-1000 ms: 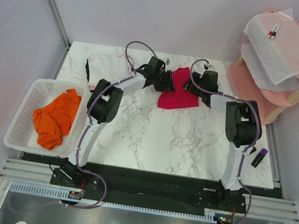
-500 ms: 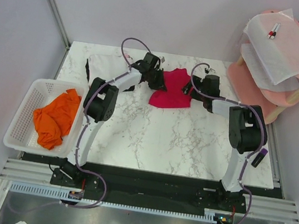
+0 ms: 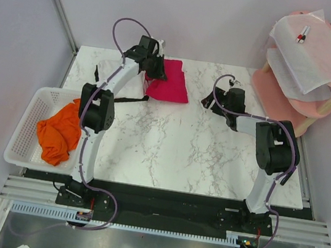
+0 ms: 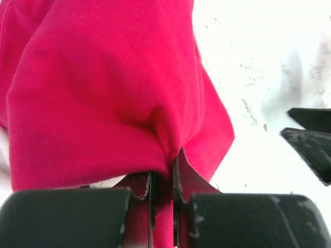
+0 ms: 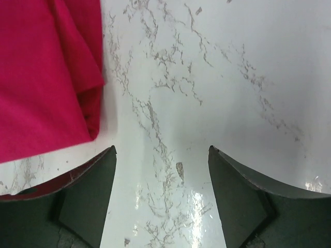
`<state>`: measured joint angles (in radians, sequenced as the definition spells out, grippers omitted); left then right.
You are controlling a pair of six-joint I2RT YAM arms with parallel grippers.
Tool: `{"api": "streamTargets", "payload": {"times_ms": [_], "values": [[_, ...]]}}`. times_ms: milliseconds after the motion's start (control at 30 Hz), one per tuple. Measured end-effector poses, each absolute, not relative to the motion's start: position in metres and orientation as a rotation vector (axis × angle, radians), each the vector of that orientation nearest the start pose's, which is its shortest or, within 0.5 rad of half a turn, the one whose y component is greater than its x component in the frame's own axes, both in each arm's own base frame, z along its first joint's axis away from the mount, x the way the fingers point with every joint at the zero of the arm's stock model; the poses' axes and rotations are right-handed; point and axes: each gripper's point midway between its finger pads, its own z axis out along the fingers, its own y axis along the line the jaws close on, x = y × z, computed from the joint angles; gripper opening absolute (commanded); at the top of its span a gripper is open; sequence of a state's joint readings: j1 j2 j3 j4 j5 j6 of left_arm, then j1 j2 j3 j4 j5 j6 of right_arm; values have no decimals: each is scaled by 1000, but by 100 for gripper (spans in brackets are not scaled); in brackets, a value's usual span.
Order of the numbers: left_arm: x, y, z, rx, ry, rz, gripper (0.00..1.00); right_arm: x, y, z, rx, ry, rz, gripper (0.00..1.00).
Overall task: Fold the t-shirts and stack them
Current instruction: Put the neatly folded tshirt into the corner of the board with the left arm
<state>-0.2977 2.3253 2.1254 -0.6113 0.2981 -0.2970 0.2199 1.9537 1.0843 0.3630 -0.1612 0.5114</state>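
Crimson red shirt [image 3: 169, 88], folded to a rough rectangle with soft creases, hanging from the left gripper [image 3: 155, 71]. One edge bunched and pinched tight between those jaws. Right gripper [image 3: 209, 100] spread wide, gripping nothing, low over marble near the cloth's other side. White shirt [image 3: 114, 69] left of the left gripper. Orange shirt [image 3: 58, 130] heaped in the basket [image 3: 20, 139], well apart.

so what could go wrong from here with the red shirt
The left gripper pinches only a small bunch of the red t-shirt, so the cloth could slip out or the fold slump. The right gripper stands open over bare table, off the shirt, so that side may skew. Dragging could rumple the white t-shirt beside it.
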Motion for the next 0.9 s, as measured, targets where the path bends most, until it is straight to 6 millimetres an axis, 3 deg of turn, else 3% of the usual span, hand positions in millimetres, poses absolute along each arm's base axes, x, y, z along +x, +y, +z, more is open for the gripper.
{"api": "streamTargets", "payload": {"times_ms": [233, 333, 667, 900], "values": [[562, -221, 167, 207, 2313, -670, 5, 491, 165, 52, 226, 2129, 652, 79], [568, -210, 178, 209, 2286, -661, 5, 492, 167, 51, 228, 2125, 668, 80], [563, -153, 164, 186, 2359, -484, 2, 490, 171, 44, 226, 2137, 692, 80], [555, -101, 176, 85, 2368, -403, 2, 493, 176, 43, 220, 2116, 732, 80]]}}
